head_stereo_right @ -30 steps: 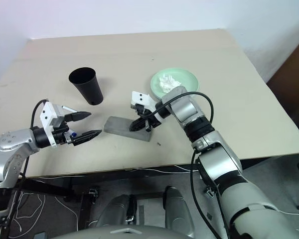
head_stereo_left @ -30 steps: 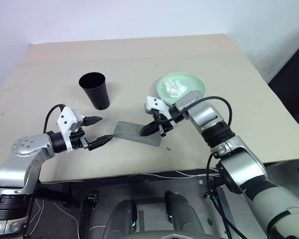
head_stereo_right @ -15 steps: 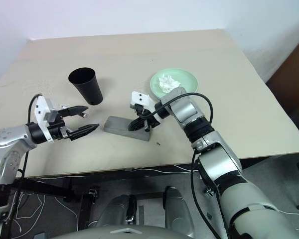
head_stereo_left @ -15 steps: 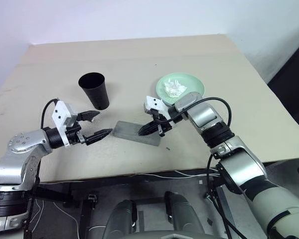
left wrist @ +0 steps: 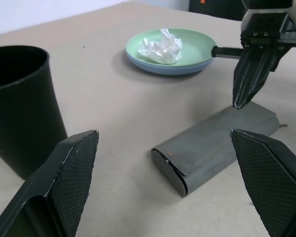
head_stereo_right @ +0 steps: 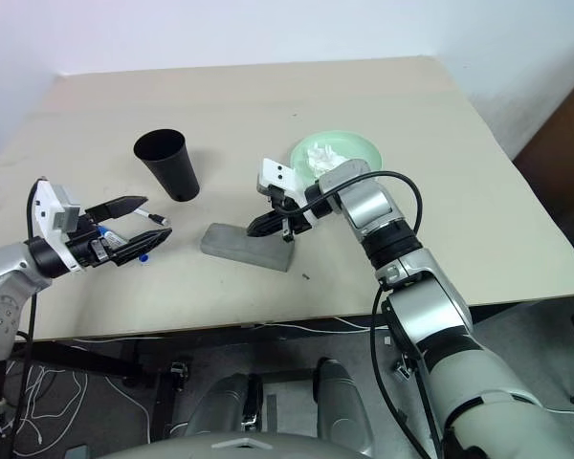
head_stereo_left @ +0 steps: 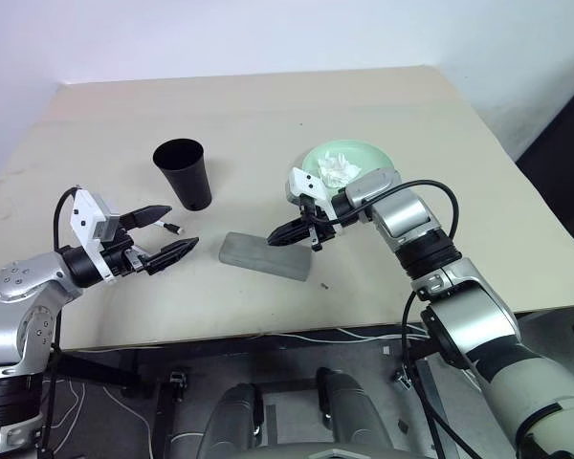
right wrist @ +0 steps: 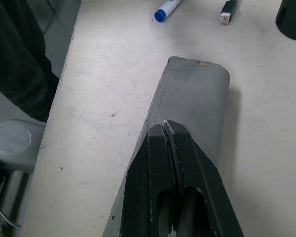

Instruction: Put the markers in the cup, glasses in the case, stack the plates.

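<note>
Head views, case: the grey oblong box-like case is lying flat and closed near the middle of the table's front edge, its long axis running along that edge and tilting slightly toward the front right corner.
Head views, cup: the tall tapered matte black plastic cup is standing upright, mouth up, behind the case toward the left edge.
Head views, plates: the pale mint green round plate is sitting on the light blue one, right of centre, carrying a crumpled white tissue.
Head views, markers: the black-capped marker and the blue-capped marker are lying near the front left, by the left gripper, whose fingers are spreading wide and holding nothing.
Left wrist view, handling: the case is looking stiff and light; I judge its long sides best for gripping.
Right wrist view, fingers: the right gripper is hovering over the case with fingers pressed together, empty.
Right wrist view, markers: both are looking slim, light and apt to roll; mid-barrel seems the best hold.
</note>
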{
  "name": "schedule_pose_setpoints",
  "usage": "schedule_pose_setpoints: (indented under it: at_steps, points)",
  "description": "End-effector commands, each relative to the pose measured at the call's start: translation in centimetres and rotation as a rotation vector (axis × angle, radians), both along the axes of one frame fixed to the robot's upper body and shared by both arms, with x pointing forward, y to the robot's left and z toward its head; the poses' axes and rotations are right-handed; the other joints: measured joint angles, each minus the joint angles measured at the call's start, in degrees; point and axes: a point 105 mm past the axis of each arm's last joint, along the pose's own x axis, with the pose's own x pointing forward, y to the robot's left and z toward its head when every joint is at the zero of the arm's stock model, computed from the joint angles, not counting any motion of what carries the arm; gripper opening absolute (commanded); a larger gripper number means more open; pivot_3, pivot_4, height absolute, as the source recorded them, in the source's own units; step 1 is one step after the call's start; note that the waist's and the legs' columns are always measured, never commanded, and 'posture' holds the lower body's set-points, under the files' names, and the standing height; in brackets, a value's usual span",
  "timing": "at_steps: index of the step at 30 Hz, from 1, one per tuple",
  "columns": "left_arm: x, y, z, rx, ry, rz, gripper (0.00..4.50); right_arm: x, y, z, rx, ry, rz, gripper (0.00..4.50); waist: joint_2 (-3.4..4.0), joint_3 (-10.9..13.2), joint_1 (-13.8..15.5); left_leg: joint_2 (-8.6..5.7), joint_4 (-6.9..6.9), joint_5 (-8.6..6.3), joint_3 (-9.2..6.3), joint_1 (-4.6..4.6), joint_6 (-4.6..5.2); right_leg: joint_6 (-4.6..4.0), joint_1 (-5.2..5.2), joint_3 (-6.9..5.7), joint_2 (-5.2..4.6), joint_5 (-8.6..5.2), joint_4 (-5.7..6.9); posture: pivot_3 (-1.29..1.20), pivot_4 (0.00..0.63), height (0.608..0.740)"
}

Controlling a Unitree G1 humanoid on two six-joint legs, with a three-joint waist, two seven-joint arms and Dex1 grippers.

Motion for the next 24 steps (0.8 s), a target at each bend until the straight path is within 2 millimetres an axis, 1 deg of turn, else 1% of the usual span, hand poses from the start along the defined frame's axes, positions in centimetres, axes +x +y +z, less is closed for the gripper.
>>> schedule_pose_setpoints:
  at_steps: [1,3,9,17,21,24]
  points:
    - [-0.5,-0.1,1.5,-0.004,-0.053,-0.021,4.50,0.1,0.2,2.4,0.068,-0.039,0.005,0.03,0.00,0.0,0.0,0.00,0.00,0.00,0.00,0.00,0.00,0.00,0.00,0.00,0.00,0.00,0.00,0.00,0.150,0.733]
    - [-0.6,-0.1,1.7,-0.013,-0.059,-0.021,4.50,0.1,0.2,3.0,0.099,-0.024,-0.003,0.03,0.00,0.0,0.0,0.00,0.00,0.00,0.00,0.00,0.00,0.00,0.00,0.01,-0.01,0.00,-0.01,0.00,0.150,0.733]
    - [-0.8,0.1,2.1,-0.024,-0.068,-0.017,4.50,0.3,0.0,4.0,0.145,-0.017,-0.025,0.03,0.00,0.0,0.0,0.00,0.00,0.00,-0.01,0.00,0.00,0.00,0.00,0.01,-0.01,0.00,-0.01,0.00,0.150,0.733]
    - [-0.9,-0.2,2.8,-0.024,-0.086,-0.034,4.50,0.4,-0.7,4.6,0.167,-0.026,-0.042,0.03,0.00,0.0,0.0,0.01,-0.01,0.00,0.00,0.00,0.00,0.00,0.00,0.01,-0.01,0.00,-0.02,0.00,0.150,0.733]
    - [-1.0,-0.3,2.9,-0.024,-0.087,-0.033,4.50,0.6,-0.9,7.5,0.312,0.045,-0.073,0.03,-0.01,0.0,0.0,0.01,-0.01,0.00,0.00,-0.01,0.00,-0.01,-0.01,0.01,-0.01,-0.01,-0.02,0.00,0.150,0.733]
    - [-1.2,0.1,2.6,-0.033,-0.069,-0.014,4.50,1.6,-1.5,9.4,0.389,0.013,-0.131,0.03,-0.01,0.0,-0.1,0.03,-0.01,0.00,-0.02,-0.02,0.00,-0.01,-0.03,0.02,-0.01,-0.01,-0.02,0.00,0.150,0.733]
